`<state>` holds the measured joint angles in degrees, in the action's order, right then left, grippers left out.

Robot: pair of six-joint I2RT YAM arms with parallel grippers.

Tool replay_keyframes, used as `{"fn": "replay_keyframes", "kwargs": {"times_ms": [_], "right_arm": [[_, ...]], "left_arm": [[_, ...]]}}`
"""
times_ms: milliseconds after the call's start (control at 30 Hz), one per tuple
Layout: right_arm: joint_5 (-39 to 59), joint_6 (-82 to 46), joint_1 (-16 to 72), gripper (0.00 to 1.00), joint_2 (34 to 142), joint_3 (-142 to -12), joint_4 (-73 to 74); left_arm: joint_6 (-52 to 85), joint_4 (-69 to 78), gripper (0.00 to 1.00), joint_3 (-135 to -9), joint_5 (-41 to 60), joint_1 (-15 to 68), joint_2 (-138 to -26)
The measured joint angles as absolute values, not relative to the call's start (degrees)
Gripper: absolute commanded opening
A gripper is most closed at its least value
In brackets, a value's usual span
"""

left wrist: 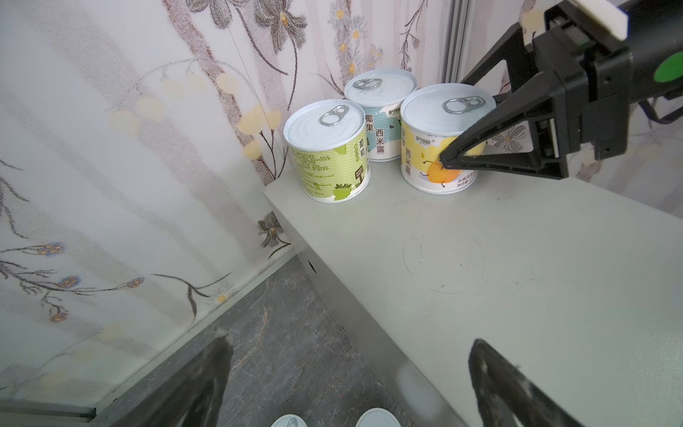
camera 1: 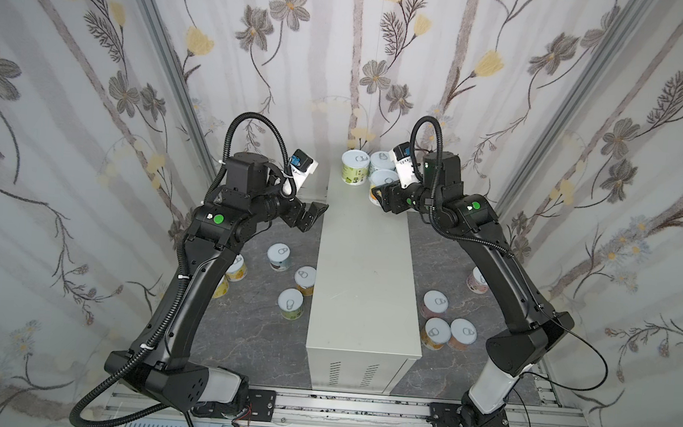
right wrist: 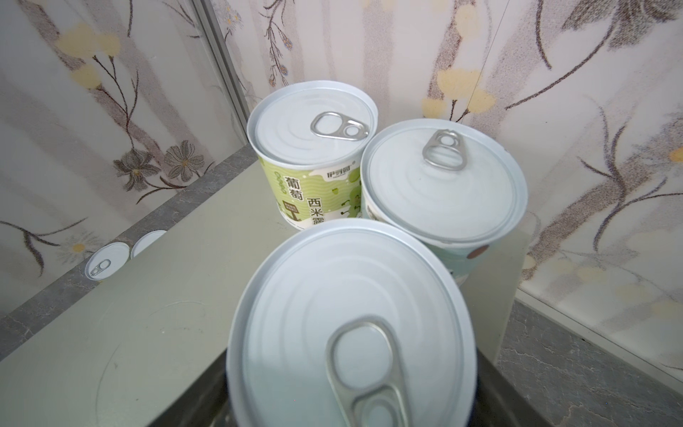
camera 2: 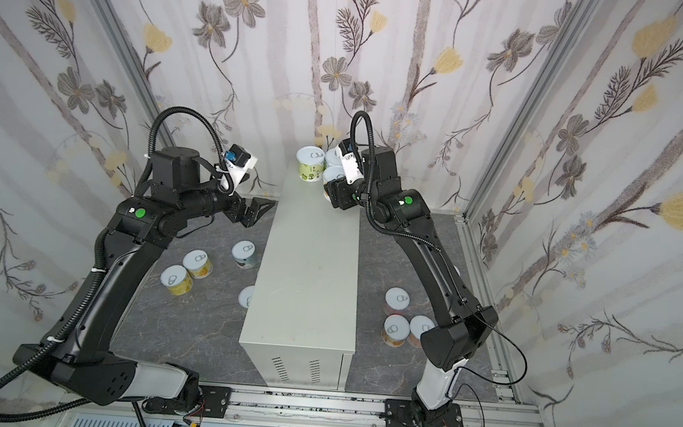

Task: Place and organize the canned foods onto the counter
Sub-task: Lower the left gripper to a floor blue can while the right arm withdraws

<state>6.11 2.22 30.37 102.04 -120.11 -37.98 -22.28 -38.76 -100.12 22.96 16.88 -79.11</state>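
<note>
Three canned foods stand at the far end of the counter (camera 1: 364, 274): a green one (left wrist: 329, 155), a pale blue one (left wrist: 380, 111) and a yellow one (left wrist: 436, 129). My right gripper (camera 1: 379, 194) straddles the upright yellow can (right wrist: 351, 314), one finger on each side. I cannot see whether the fingers still press on it. My left gripper (camera 1: 314, 216) is open and empty, beside the counter's left edge above the floor. Several more cans stand on the dark floor, some to the left (camera 1: 278, 256) of the counter and others to the right (camera 1: 435, 303).
Flowered walls close in the back and both sides. The floor cans on the left stand close to my left forearm (camera 1: 201, 278). One can (camera 1: 477, 279) is half hidden behind my right arm. A rail (camera 1: 337, 406) runs along the front.
</note>
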Motion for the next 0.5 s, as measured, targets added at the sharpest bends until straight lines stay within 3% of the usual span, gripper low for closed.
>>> {"fn": "replay_keyframes", "kwargs": {"times_ms": [367, 500], "right_arm": [[6.1, 2.2, 30.7, 0.82, 102.3, -120.0, -42.0], [6.3, 2.2, 30.9, 0.9, 102.3, -120.0, -43.0]], "left_arm": [[-22.3, -38.8, 1.0, -100.1, 23.2, 16.9, -78.5], [-22.3, -38.8, 1.0, -100.0, 23.4, 16.9, -78.2]]}}
